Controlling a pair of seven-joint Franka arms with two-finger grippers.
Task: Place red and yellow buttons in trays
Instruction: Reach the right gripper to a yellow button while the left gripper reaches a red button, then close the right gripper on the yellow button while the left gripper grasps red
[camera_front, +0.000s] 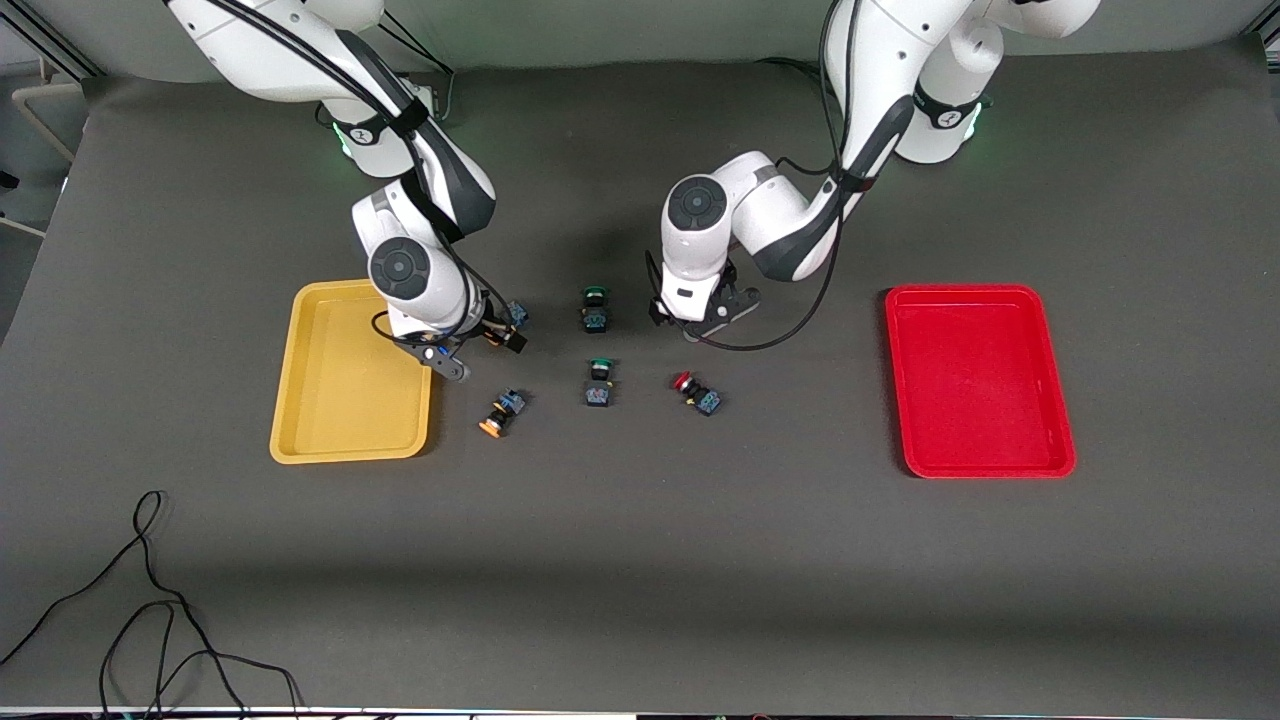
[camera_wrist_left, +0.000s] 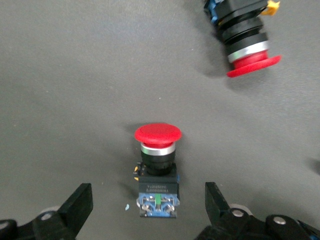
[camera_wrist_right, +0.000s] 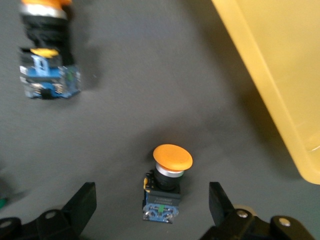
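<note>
My left gripper (camera_front: 700, 318) (camera_wrist_left: 149, 200) is open, low over the table, with a red-capped button (camera_wrist_left: 156, 167) between its fingers, untouched. The second red button (camera_front: 695, 392) (camera_wrist_left: 245, 42) lies on its side nearer the front camera. My right gripper (camera_front: 490, 335) (camera_wrist_right: 152, 200) is open, with a yellow-orange-capped button (camera_front: 516, 314) (camera_wrist_right: 167, 182) between its fingers, beside the yellow tray (camera_front: 340, 390) (camera_wrist_right: 280, 75). The second yellow button (camera_front: 500, 412) (camera_wrist_right: 45, 60) lies nearer the front camera. The red tray (camera_front: 980, 380) sits toward the left arm's end. Both trays hold nothing.
Two green-capped switches (camera_front: 595, 308) (camera_front: 598, 383) stand between the two grippers, one nearer the front camera than the other. A loose black cable (camera_front: 150, 600) lies at the table's front edge toward the right arm's end.
</note>
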